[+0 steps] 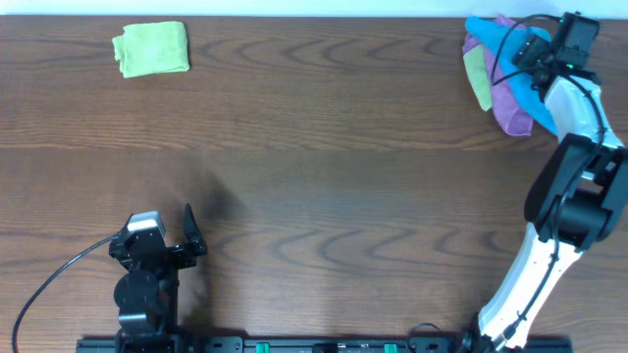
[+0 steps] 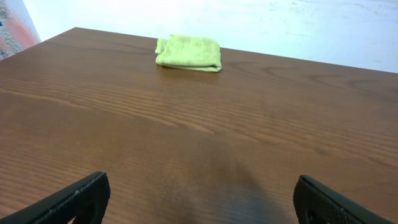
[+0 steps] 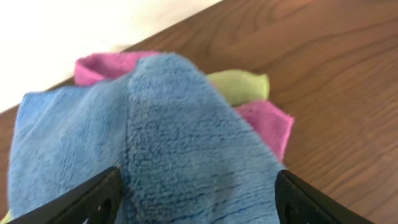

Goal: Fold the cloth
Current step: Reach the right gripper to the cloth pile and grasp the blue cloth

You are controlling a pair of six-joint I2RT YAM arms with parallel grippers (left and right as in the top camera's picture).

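Left jaws: released, with both fingers [image 2: 74, 199] set wide apart, high over the brown wood-grain worktop [image 2: 186, 143]. Well ahead of them and slightly to their left, a folded lime-green cloth [image 2: 188, 53] lies flat near the worktop's far edge.

Right jaws: released and spread wide, reaching out to the far right corner. The cloth [image 3: 180, 155], sky-blue and fuzzy, lies directly between and below my fingers [image 3: 87, 199]. It is bunched, not folded. I cannot tell whether the fingertips touch it. It rests on top of a small heap. Just beyond it, from under its far side, a purple cloth [image 3: 267, 118] shows, reading pinkish in my wrist view. A second lime-green cloth [image 3: 244, 87] peeks out between the two. In the overhead view the heap sits near the worktop's far edge.
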